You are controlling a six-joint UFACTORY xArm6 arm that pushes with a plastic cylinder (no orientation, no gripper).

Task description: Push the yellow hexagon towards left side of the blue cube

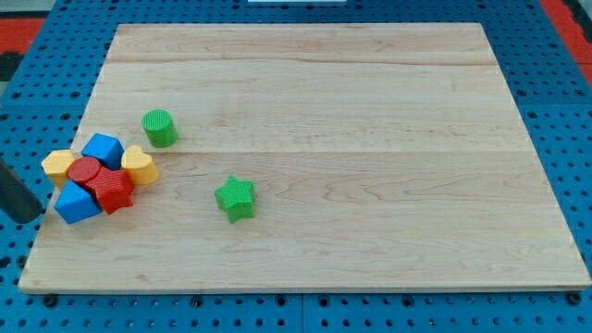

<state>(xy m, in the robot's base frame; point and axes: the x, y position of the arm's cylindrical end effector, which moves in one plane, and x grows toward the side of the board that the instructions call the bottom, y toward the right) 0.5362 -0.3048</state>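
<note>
Yellow hexagon sits just off blue cube's left side.

cluster at board's left edge | star right | cylinder above

We catch only a dark stretch of the rod at the view's left edge, cut off by the frame, but my tip is visible. In the cluster, the red cylinder sits partly behind the red star, and the yellow hexagon is partly hidden too.
</note>
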